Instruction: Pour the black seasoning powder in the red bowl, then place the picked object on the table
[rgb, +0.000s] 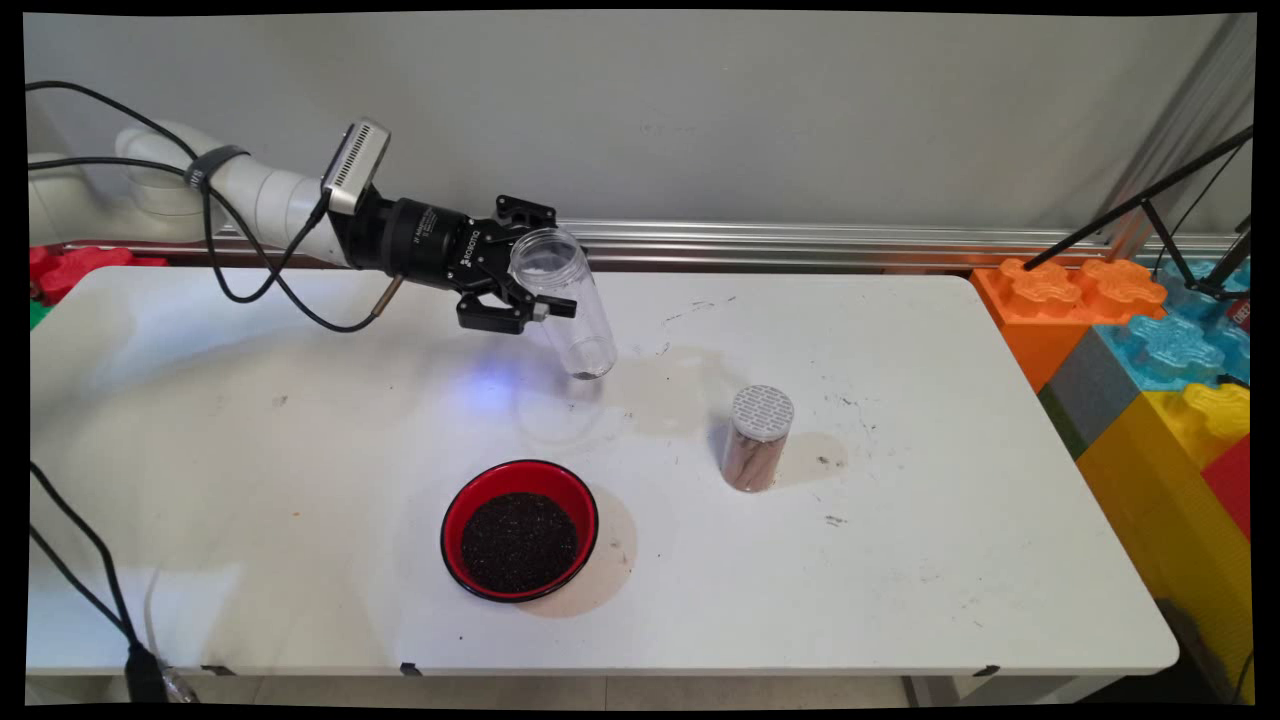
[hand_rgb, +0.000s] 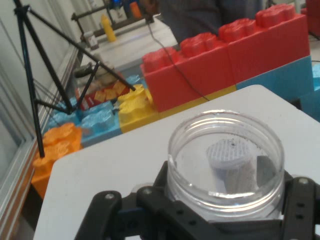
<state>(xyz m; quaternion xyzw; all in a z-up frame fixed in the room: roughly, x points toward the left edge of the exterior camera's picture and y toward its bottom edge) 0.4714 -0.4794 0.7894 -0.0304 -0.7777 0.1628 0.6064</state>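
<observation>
Three containers show on the white bench, with big toy blocks stacked past its right end. Furthest left, the white arm reaches in from the upper left, black cables looping under it. Its end effector is clenched around a clear plastic jar, gripping it near the open mouth; the jar is held off the bench, tilted, mouth up and toward the arm, base down and to the right. It looks nearly empty, with only a dark speck or two at the bottom. In the hand view the clear plastic jar sits in the black linkage, its round mouth facing the camera.

Below and slightly left of the jar, near the bench's front edge, stands a red bowl with a black rim, filled with dark granules. It is well apart from the end effector.

To the right, about mid-bench, a second jar stands upright, closed by a grey perforated lid and holding something brownish. Seen through the held jar in the hand view, that grey perforated lid shows in the middle.

Furthest right, orange, blue, yellow and red blocks sit beside the bench, and black tripod legs rise over them.
</observation>
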